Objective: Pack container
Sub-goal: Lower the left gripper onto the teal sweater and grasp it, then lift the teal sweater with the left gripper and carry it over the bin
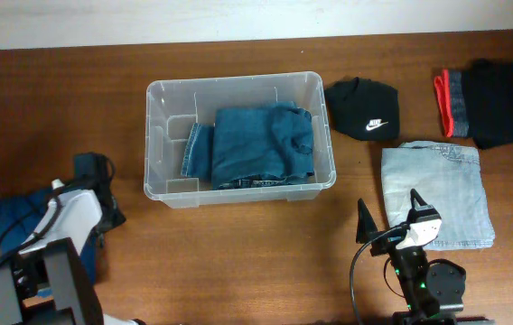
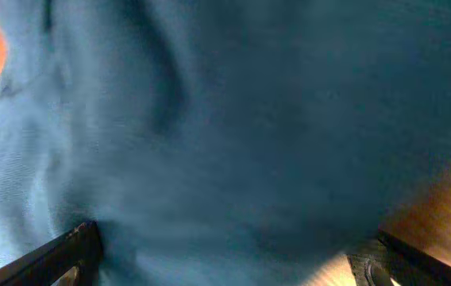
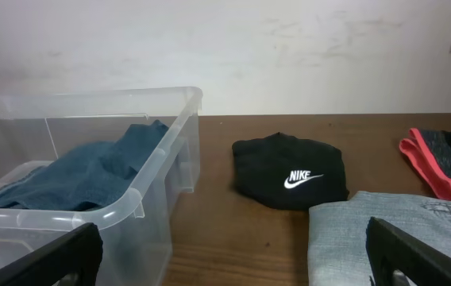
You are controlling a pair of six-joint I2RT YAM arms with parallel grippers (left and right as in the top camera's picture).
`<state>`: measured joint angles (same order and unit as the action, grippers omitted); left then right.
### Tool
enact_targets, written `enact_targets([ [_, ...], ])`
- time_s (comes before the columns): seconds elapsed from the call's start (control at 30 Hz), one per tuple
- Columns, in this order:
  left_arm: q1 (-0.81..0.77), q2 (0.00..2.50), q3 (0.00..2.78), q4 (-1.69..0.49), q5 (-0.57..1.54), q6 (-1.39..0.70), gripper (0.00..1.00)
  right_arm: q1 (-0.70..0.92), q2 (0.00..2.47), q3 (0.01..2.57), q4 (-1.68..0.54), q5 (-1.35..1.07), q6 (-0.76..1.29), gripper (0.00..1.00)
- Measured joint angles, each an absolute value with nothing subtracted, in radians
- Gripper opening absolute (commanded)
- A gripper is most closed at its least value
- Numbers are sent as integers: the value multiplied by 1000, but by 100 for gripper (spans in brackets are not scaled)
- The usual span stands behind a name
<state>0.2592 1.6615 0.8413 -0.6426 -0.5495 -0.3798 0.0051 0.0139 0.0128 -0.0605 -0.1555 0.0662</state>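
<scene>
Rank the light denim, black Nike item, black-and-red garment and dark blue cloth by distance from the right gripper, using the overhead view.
1. The light denim: right beside the right gripper, overlapping one finger in this view.
2. The black Nike item: beyond the gripper, toward the top edge.
3. The black-and-red garment: top right corner.
4. The dark blue cloth: far left.

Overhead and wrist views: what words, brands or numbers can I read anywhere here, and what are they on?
"NIKE", white with a swoosh beneath, on the black folded fabric item.
Nothing else readable: no text shows on the clear plastic container, the dark blue folded jeans inside it, the pale denim garment or the black-and-red garment.
</scene>
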Motion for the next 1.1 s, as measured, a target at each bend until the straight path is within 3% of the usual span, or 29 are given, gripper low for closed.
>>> enact_targets([
  [0.2, 323, 1663, 841, -622, -542, -377, 99, 5, 14, 13, -60, -155, 67, 98],
  [0.9, 331, 1713, 868, -517, -550, -336, 99, 5, 14, 13, -60, -155, 67, 98],
  [1.1, 331, 1719, 869, -505, -535, -336, 84, 5, 14, 13, -60, -155, 67, 98],
])
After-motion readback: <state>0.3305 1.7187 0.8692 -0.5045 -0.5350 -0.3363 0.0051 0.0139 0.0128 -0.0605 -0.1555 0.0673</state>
